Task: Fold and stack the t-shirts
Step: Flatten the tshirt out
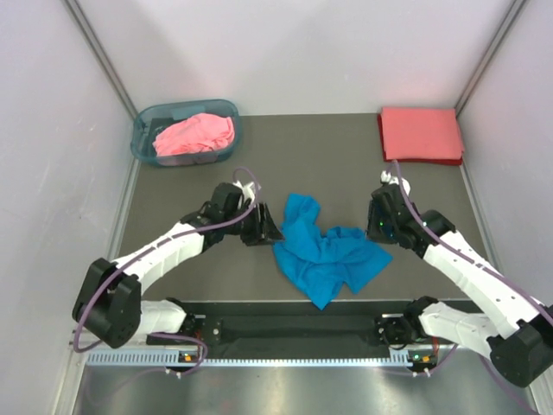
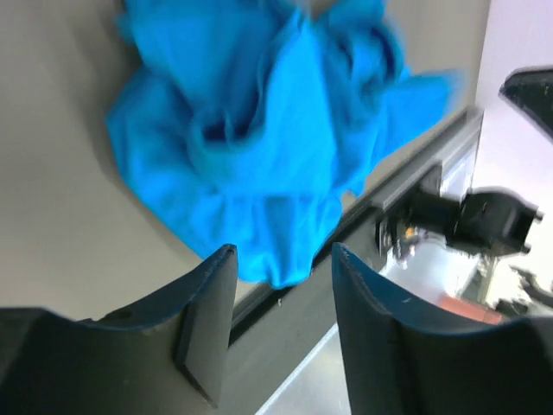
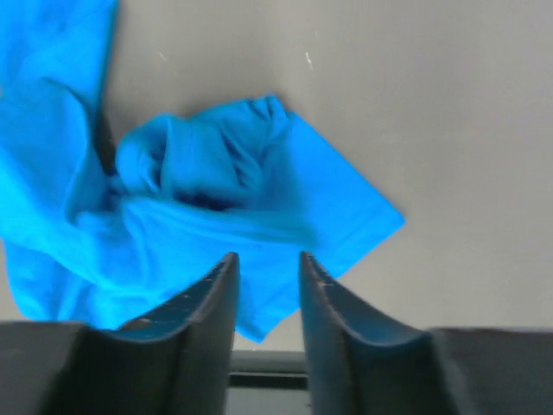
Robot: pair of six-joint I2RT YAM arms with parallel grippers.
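1. Grey table (image 1: 337, 164) scene: left gripper (image 1: 263, 226) gaping, empty, just left of the crumpled blue t-shirt (image 1: 327, 255); right gripper (image 1: 378, 223) barely parted, empty, just right.
2. Risk (my guess): pinching bunched layers drags it into a worse wad.

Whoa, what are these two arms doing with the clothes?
Two robot arms are folding t-shirts. The left hand and right hand are both open, one on each side of a crumpled blue t-shirt, gripping nothing. A coral-red t-shirt lies folded at far right; a pink t-shirt sits bunched in a plastic basket.
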